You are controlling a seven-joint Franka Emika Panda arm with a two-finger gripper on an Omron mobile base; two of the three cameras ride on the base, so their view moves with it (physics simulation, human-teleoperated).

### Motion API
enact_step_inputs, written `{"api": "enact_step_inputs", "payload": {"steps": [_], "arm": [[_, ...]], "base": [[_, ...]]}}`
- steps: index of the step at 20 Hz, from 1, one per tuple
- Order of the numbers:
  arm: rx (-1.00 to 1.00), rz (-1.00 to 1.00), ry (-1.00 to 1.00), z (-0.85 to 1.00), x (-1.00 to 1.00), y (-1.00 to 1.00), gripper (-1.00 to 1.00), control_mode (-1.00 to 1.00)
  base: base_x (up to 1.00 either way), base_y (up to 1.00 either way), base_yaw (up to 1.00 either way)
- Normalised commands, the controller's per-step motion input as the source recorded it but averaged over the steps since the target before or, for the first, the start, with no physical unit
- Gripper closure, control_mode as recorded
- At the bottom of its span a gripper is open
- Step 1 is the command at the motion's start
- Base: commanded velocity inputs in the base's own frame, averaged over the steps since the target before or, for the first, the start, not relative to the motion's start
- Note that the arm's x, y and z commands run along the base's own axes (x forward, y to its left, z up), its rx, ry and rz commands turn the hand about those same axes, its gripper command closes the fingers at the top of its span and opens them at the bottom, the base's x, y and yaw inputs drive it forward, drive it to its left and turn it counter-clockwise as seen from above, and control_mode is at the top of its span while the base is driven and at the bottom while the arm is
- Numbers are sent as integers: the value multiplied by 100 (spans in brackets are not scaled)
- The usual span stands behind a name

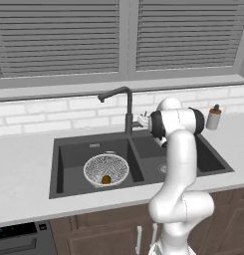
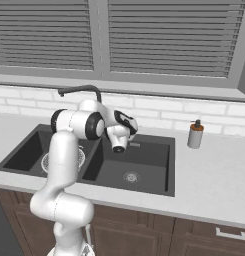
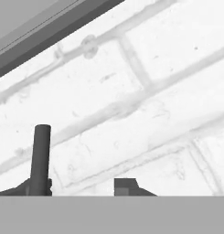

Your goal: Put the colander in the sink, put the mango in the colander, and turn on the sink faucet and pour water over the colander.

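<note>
We see the speckled grey-white mesh colander (image 1: pixel 106 169) resting in the left basin of the dark grey double-basin sink (image 1: pixel 73 152), the small brownish mango (image 1: pixel 106 179) inside it near the front rim. The two-finger gripper (image 1: pixel 143 119) hovers just beside the tall dark gooseneck faucet (image 1: pixel 127 109), facing white brick wall (image 3: pixel 145 105); we cannot tell whether its fingers are spread.

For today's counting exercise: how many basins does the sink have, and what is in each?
2. The left basin holds the colander with the mango inside; the right basin shows only its silver drain, though the arm hides part of it.
</note>
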Motion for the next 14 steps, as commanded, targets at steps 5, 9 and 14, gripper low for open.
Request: {"api": "enact_step_inputs", "payload": {"steps": [5, 9, 14], "arm": [[19, -4, 7, 0, 40, -100, 100, -100], [18, -3, 8, 0, 42, -96, 100, -100], [30, -1, 1, 29, 11, -80, 100, -100]], "base": [[0, 0, 0], [0, 0, 0], [0, 0, 0]]}}
